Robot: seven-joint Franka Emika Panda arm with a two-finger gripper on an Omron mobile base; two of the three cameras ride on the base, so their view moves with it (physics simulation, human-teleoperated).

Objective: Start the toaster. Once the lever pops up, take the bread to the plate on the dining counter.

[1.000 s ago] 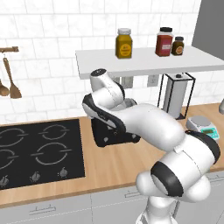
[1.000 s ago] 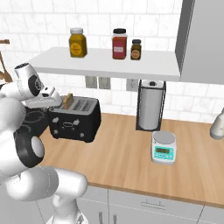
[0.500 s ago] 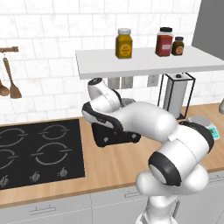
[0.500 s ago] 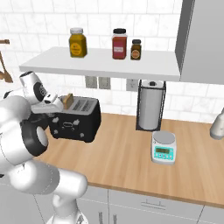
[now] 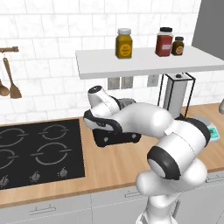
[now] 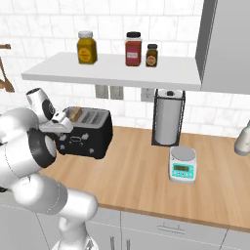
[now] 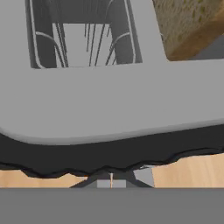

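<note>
Arm has swung lower over the toaster (image 6: 84, 133) since a second ago; gripper (image 6: 62, 124) at its left end, likely pressing the lever. Can't tell jaw state. Bread (image 6: 75, 114) sits in a slot.

toaster (image 5: 117, 139) partly hidden behind the arm; tool's grip state unclear

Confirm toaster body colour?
Black, with a silver-grey slotted top; the toaster shows best in the right base view.
</note>
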